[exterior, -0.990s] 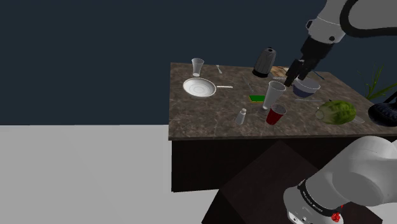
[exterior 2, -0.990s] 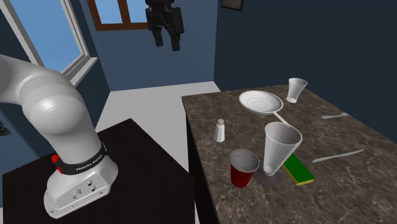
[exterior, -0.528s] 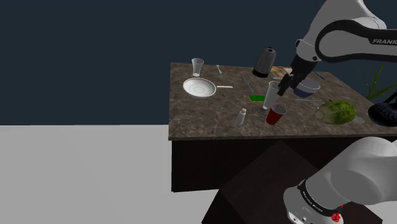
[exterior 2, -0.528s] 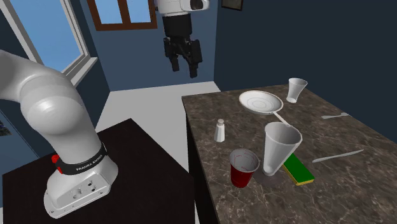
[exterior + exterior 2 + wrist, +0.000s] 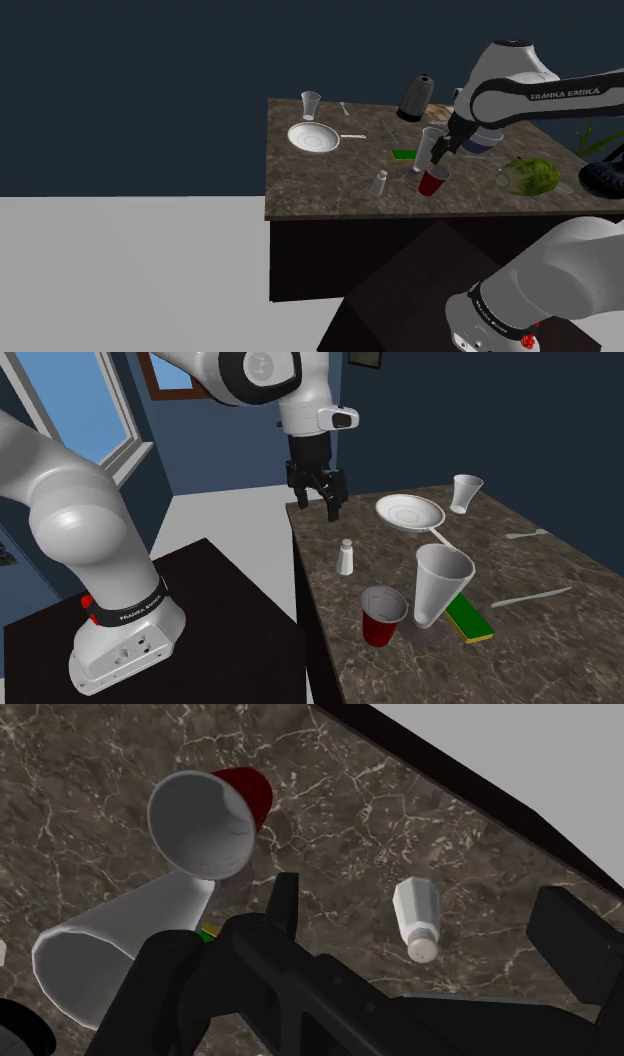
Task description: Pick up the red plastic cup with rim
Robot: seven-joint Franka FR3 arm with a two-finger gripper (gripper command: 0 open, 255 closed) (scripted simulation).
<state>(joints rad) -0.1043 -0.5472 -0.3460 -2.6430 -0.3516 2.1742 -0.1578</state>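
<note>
1. End effector [image 5: 318, 504]: had dropped from high overhead to a hover near the tall white cup [image 5: 438, 584]; fingers stood apart, nothing held.
2. Red cup [image 5: 381, 617]: stood upright on the bench [image 5: 560, 642], just beside the tall white cup, untouched.
3. Status: approach seemingly under way; grasp not yet made.

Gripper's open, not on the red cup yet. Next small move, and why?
Probably: shift the open gripper sideways until it is over the red cup, before any lowering. It hangs above the tabletop nearer the shaker, off to the cup's side, holding nothing. The tall white cup stands close beside the red one, so I'd line the fingers up to miss it.
</note>
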